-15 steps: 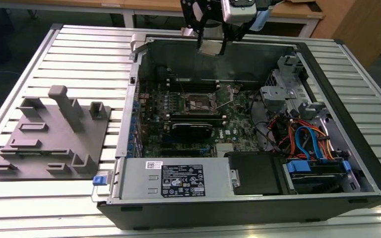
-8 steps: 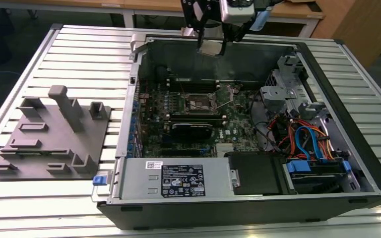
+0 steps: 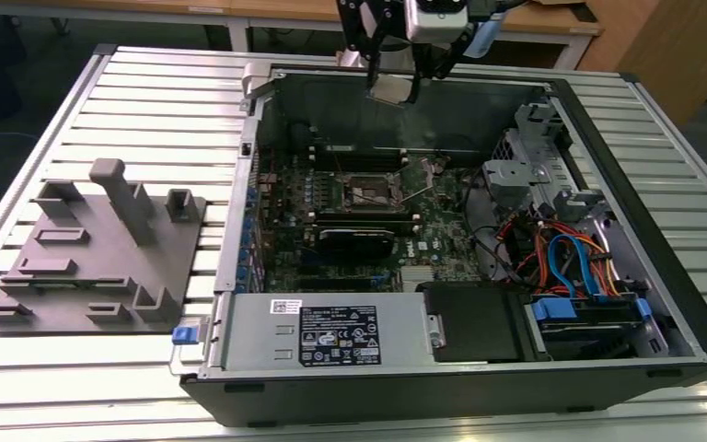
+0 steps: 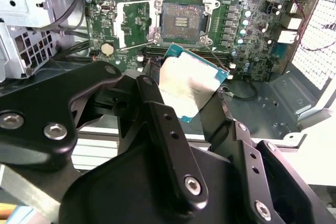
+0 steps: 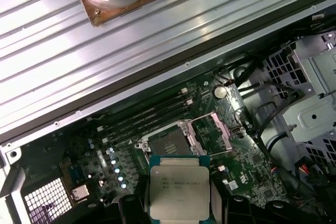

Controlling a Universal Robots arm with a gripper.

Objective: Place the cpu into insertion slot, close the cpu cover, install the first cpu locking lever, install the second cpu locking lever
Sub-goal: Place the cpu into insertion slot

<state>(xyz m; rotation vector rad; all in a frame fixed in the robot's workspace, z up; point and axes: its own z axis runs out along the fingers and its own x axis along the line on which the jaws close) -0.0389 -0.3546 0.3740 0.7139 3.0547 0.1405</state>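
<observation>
My gripper (image 3: 393, 87) hangs above the far wall of the open computer case, shut on the cpu (image 3: 390, 89). In both wrist views the cpu (image 4: 190, 83) (image 5: 179, 187) is a pale silver square on a green edge, pinched between two black fingers (image 4: 153, 98). The insertion slot (image 3: 372, 191) (image 4: 182, 21) (image 5: 164, 143) lies bare on the green motherboard, below and in front of the chip and apart from it. The cpu cover (image 4: 134, 24) (image 5: 211, 131), a silver frame, is swung open beside the slot.
A long black card (image 3: 356, 241) sits just in front of the slot, with the grey power-supply box (image 3: 317, 336) nearer still. Drive cage and coloured cables (image 3: 574, 262) fill the exterior view's right. A grey fixture block (image 3: 96, 249) stands on the slatted table (image 3: 144, 101).
</observation>
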